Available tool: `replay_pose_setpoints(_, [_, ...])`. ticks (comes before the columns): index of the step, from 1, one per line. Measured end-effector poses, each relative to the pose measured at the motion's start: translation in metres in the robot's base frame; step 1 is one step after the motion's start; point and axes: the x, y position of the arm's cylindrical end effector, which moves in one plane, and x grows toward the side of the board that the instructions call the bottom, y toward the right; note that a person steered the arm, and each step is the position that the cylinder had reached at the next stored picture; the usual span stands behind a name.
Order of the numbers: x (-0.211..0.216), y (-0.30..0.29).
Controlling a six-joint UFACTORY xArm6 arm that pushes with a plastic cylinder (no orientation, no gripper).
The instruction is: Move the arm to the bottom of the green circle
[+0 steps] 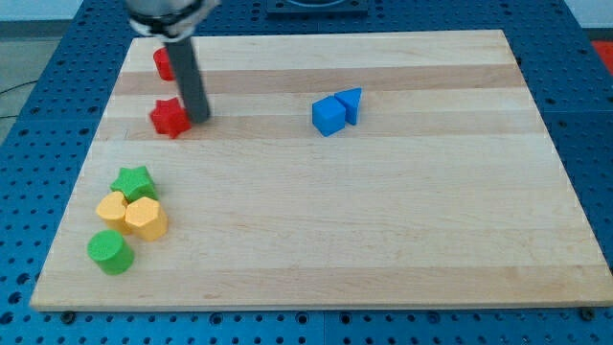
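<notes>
Jaws were absent: only my tip (199, 119) was seen, just right of a red block (169, 118) at the table's (402, 240) far left. Well apart, the green circle (110, 251) sat near-left, its near side yet to be reached.

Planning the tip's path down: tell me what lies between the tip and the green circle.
In the camera view, the green star and two yellow blocks lie between my tip and the green circle.

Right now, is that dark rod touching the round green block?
No: my tip sits beside the red star block near the view's top left, far from the green circle.
</notes>
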Motion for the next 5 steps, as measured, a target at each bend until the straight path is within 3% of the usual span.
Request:
replay_pose_setpoints(1, [0.000,-0.018])
replay_pose_setpoints(2, [0.007,0.076])
replay_pose_setpoints(3, [0.096,0.132])
replay_pose_setpoints(5, [0.254,0.103])
